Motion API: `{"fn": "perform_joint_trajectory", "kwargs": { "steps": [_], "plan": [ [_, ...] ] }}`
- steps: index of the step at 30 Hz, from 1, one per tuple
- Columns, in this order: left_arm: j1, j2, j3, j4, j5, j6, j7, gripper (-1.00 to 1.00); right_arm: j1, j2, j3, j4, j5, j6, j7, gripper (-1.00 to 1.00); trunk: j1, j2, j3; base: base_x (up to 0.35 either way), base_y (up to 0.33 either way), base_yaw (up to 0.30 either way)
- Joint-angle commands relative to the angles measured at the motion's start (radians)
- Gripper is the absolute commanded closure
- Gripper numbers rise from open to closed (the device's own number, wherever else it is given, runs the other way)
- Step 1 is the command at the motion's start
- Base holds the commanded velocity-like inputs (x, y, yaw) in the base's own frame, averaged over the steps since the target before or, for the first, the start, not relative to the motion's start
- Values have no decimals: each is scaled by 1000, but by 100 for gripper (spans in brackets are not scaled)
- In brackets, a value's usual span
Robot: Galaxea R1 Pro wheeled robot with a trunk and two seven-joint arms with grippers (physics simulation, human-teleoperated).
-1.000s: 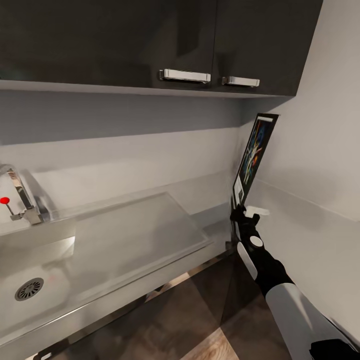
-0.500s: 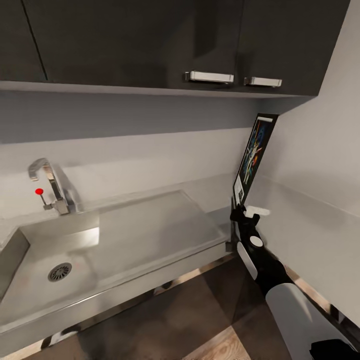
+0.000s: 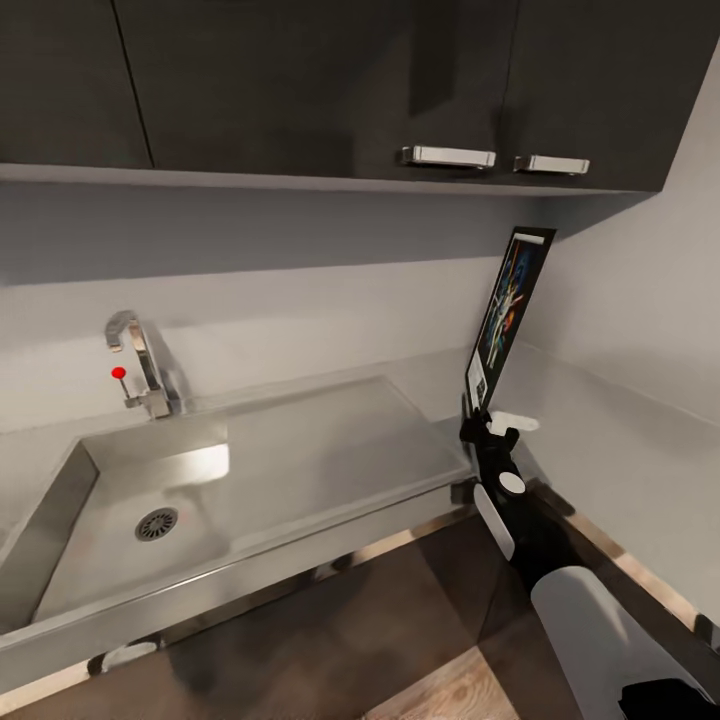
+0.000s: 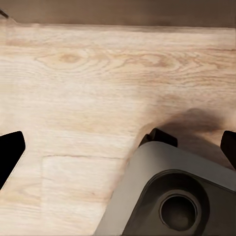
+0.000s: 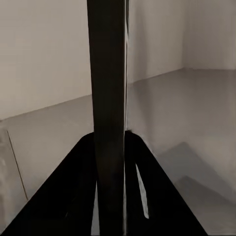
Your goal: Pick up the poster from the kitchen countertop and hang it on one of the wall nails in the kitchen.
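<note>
Here the poster [image 3: 508, 318] stands upright on its short edge above the corner of the kitchen countertop [image 3: 420, 375], its black frame, white border and dark blue artwork with red and yellow strokes seen at a steep angle; no lettering on it can be read; a white strip crosses its top edge. The right gripper [image 3: 487, 425], black and glossy, is clamped on the poster's lower edge; in the right wrist view the frame [image 5: 109, 98] runs as one dark flat bar between the two black fingers [image 5: 64, 196], touching both. The countertop is smooth grey, with one rectangular steel sink [image 3: 150, 500], one round slotted drain [image 3: 157, 523], a flat draining surface [image 3: 330, 450] and one curved metal tap [image 3: 138, 355] carrying a red knob [image 3: 119, 373]. Above hang dark glossy wall cabinets [image 3: 300, 80] with two brushed metal bar handles [image 3: 448, 157]. The left wrist view looks down on pale wood-grain floor [image 4: 88, 98] and a rounded grey part of the robot [image 4: 172, 191]; two black finger tips [image 4: 10, 155] of the left gripper [image 4: 118, 152] sit at opposite edges, spread wide, with nothing between them
</note>
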Motion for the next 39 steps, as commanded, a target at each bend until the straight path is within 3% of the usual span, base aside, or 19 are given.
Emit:
{"fn": "perform_joint_trajectory", "kwargs": {
  "steps": [1, 13, 34, 39],
  "plan": [
    [0, 2, 1, -1, 7, -1, -3, -100, -1, -1, 6, 1, -12, -6, -3, 100, 0, -1, -1, -101, 77, 12],
    [0, 5, 1, 0, 7, -1, -3, -100, -1, -1, 9, -1, -12, -4, -2, 100, 0, -1, -1, -50, 18, 3],
    [0, 6, 0, -1, 7, -2, -3, -100, 5, -2, 10, -1, -12, -5, -1, 100, 0, -1, -1, -325, 0, 0],
    [0, 12, -2, -4, 7, -49, -3, -100, 5, -1, 11, -5, -12, -5, -1, 100, 0, -1, -1, -168, 0, 3]
  ]
}}
